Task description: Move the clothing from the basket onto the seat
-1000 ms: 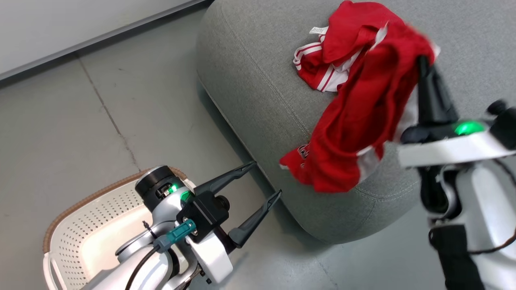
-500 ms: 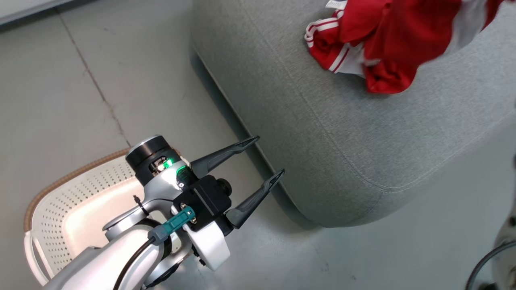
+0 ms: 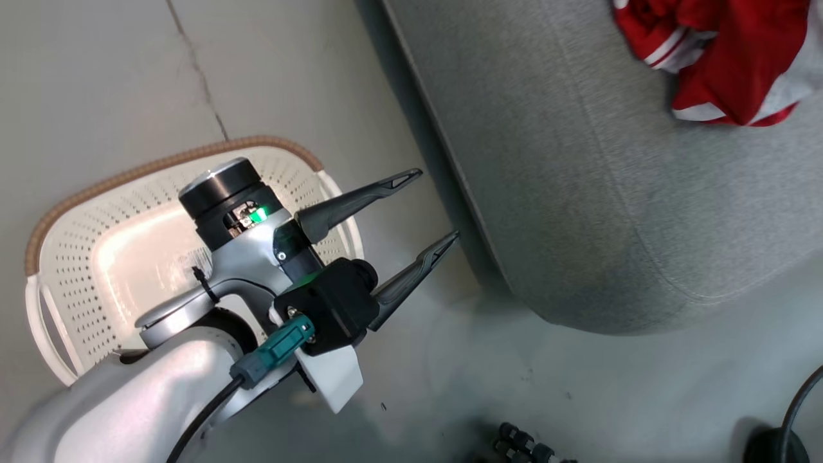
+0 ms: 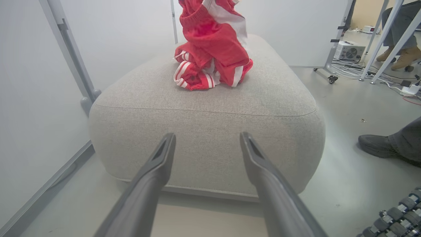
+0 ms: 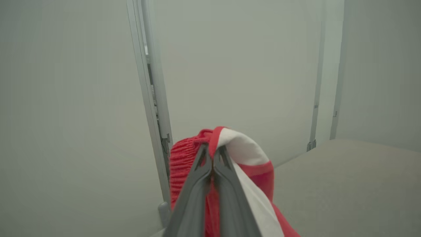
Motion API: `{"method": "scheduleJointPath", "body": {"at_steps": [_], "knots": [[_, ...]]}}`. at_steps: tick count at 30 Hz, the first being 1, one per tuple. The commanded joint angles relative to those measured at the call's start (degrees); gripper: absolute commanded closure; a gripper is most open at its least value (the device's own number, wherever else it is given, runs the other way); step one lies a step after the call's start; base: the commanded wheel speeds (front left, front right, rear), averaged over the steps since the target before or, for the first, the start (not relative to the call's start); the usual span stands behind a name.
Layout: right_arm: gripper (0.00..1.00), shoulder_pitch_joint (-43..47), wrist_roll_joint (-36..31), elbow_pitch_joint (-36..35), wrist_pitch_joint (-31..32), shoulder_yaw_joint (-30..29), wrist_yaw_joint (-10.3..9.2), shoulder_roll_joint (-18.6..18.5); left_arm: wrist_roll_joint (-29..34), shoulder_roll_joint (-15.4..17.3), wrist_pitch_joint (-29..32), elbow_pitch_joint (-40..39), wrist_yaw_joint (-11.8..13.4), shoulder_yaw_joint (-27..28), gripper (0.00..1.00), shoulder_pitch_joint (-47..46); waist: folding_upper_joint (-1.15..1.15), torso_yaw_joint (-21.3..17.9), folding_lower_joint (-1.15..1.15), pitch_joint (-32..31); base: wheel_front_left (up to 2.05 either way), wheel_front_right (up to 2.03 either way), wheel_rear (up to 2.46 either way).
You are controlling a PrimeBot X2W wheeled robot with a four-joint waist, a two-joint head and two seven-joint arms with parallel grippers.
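The grey seat [image 3: 611,193] has red clothing [image 3: 726,64] with white stripes on it at the head view's top right. My left gripper [image 3: 432,204] stands open and empty above the floor, between the basket [image 3: 161,167] and the seat. The basket's inside, where it shows past my arm, is bare. In the left wrist view the left gripper [image 4: 208,136] faces the seat [image 4: 207,154]. There a red garment [image 4: 213,36] hangs from above, its lower end on a red pile on the seat. My right gripper [image 5: 212,149] is shut on that red and white clothing [image 5: 246,154], above the seat [image 5: 345,171].
A person's dark shoe [image 4: 375,144] rests on the floor right of the seat. White wall panels on metal posts [image 4: 75,65] stand behind it. Cables and a small box [image 4: 350,51] lie far right. Black ribbed rollers [image 4: 394,217] are near my base.
The head camera has swung, bringing the basket further into its picture. My right gripper has carried the red garment further over the seat and left the head view. The left gripper stays open.
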Motion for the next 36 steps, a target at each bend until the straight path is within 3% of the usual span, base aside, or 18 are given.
{"method": "scheduleJointPath", "body": {"at_steps": [1, 10, 11, 12, 13, 21, 26, 36], "knots": [[1.00, 0.76, 0.27, 1.53, -0.13, -0.46, 0.14, 0.23, 0.67, 0.63, 0.35, -0.51, -0.19, 0.08, 0.00, -1.45, 0.00, 1.63, 0.00, 3.90, 0.00, 0.00, 0.00], [1.00, 3.04, 0.23, 10.68, -0.13, -2.44, 0.13, 1.54, 0.90, 2.52, 1.40, -1.73, -0.18, 0.20, 0.00, -2.97, 0.00, 2.04, 0.00, 8.05, 0.00, 0.00, 0.00], [0.95, 2.94, 0.46, 10.96, -0.14, -2.77, 0.13, 1.60, 0.88, 2.57, 1.35, -1.72, -0.19, 0.20, 0.00, -3.08, 0.00, 2.05, 0.00, 8.14, 0.00, 0.00, 0.00], [0.60, 3.00, 0.42, 11.23, -0.14, -2.97, 0.13, 1.47, 0.84, 2.62, 1.30, -1.61, -0.19, 0.17, 0.00, -3.19, 0.00, 2.08, 0.00, 8.13, 0.00, 0.00, 0.00], [0.00, 3.31, 0.24, 11.49, -0.14, -3.15, 0.13, 1.39, 0.76, 2.65, 1.14, -1.37, -0.19, 0.14, 0.00, -3.25, 0.00, 2.10, 0.00, 7.96, 0.00, 0.00, 0.00], [0.00, 7.91, -0.75, 8.11, -0.13, -2.96, 0.13, 0.89, -0.32, 0.18, -3.03, 1.74, 0.97, -0.28, 0.00, -1.80, 0.00, 3.02, 0.00, 3.20, 0.00, 0.00, 0.00], [0.00, 14.50, -1.38, 1.15, -0.14, -2.02, 0.13, 0.60, -1.21, -2.29, -7.11, 5.06, 2.21, -0.48, 0.00, -0.16, 0.00, 4.99, 0.00, -1.81, 0.00, 0.00, 0.00], [0.00, 27.33, -3.24, -12.51, -0.13, 2.82, 0.13, 2.96, -4.02, -5.07, -13.69, 10.39, 7.00, 1.93, 0.00, 4.57, 0.00, 9.59, 0.00, -9.80, 0.00, 0.00, 0.00]]}}
